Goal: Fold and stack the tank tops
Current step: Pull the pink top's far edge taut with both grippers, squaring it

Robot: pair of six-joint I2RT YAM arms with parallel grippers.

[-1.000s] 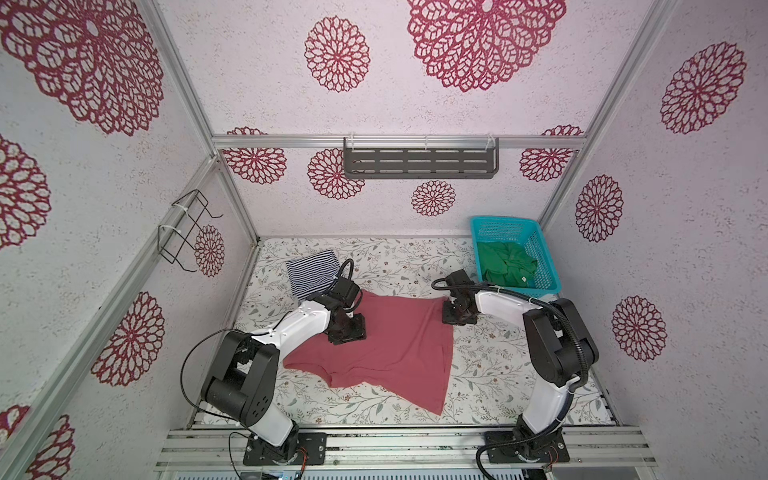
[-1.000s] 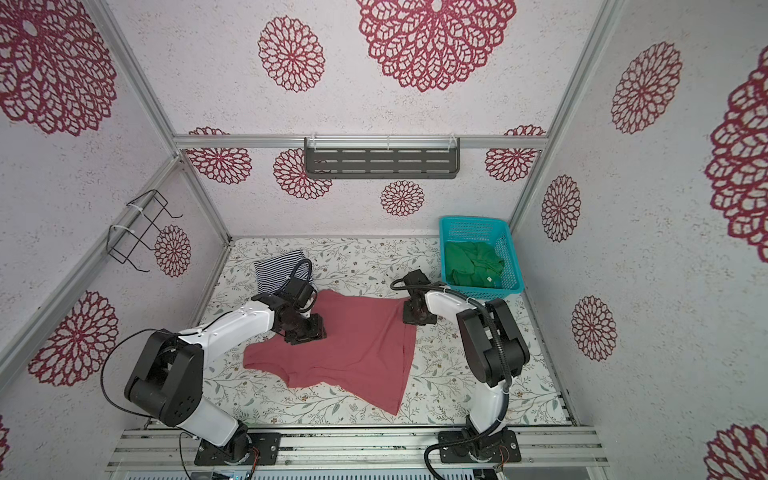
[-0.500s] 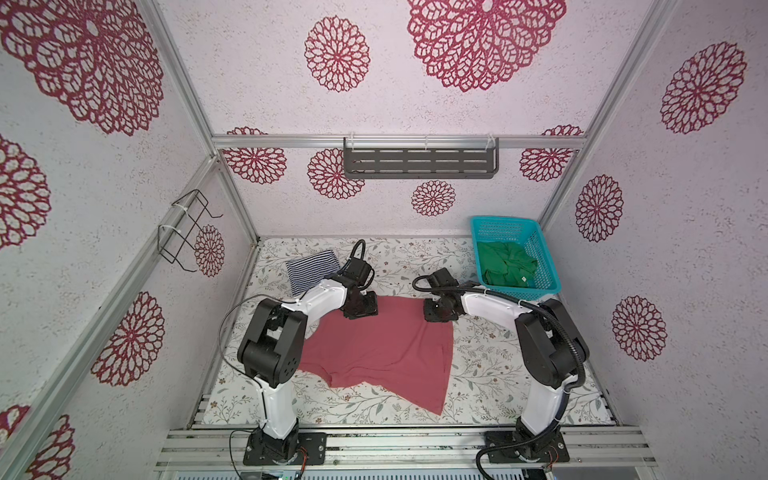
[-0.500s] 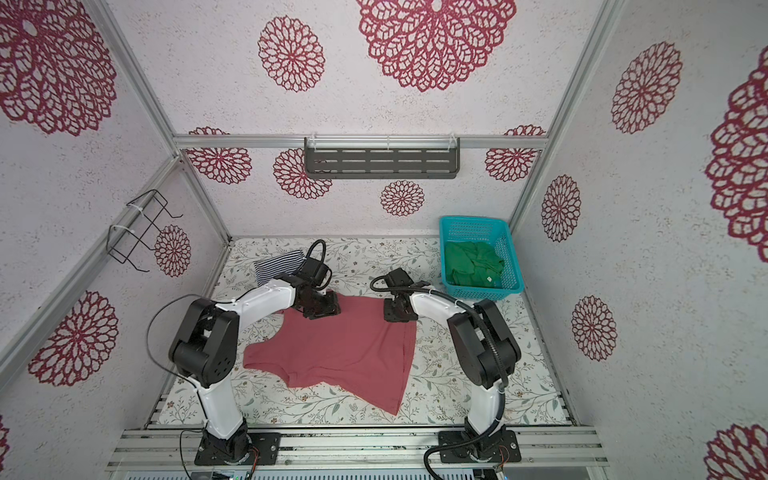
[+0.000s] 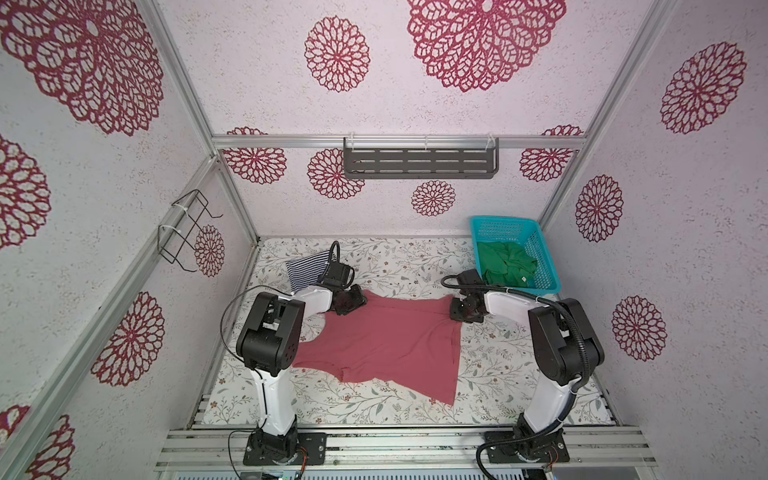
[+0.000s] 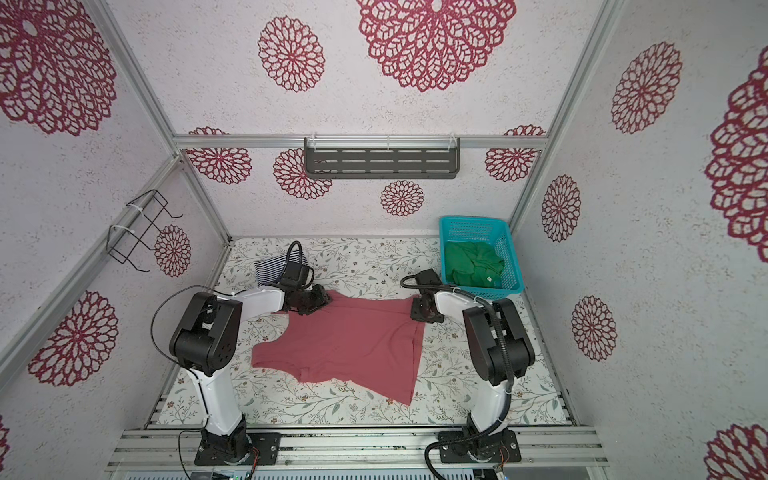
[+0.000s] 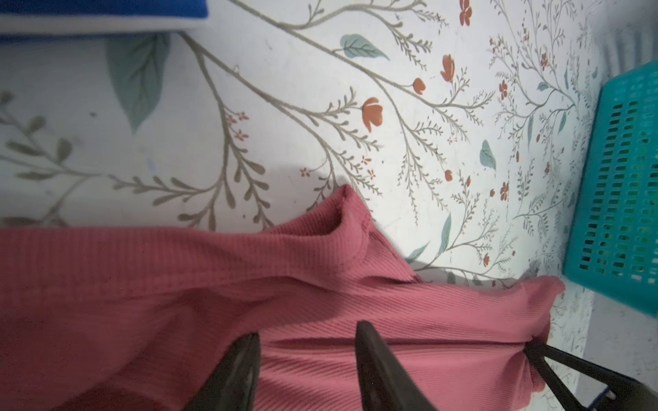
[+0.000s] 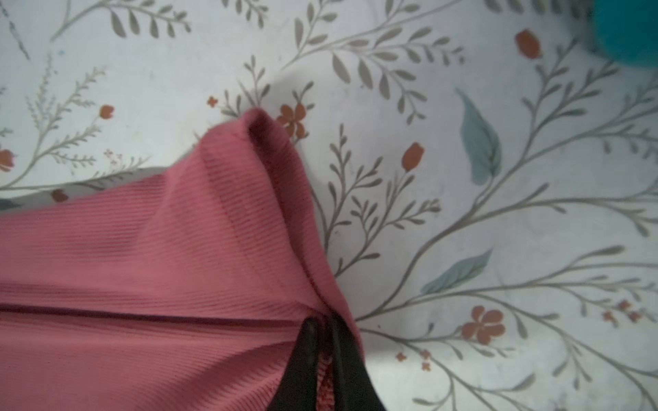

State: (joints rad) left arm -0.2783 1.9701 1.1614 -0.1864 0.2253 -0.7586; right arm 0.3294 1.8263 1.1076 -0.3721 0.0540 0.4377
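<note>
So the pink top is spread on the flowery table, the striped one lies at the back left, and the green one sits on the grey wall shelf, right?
Not quite. The green tank top lies in the teal mesh basket, not on the grey wall shelf; both top views show it. The pink tank top and striped tank top are as you say.

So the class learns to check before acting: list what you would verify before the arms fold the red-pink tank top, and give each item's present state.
1. Right tool pinching a corner of the red-pink tank top: ok.
2. Left tool gripping it: not ok, jaws apart over the cloth.
3. Red-pink tank top lying flat: not ok, creased.
4. Striped tank top folded: ok.
5. Green tank top folded: not ok, crumpled in the teal mesh basket.
</note>
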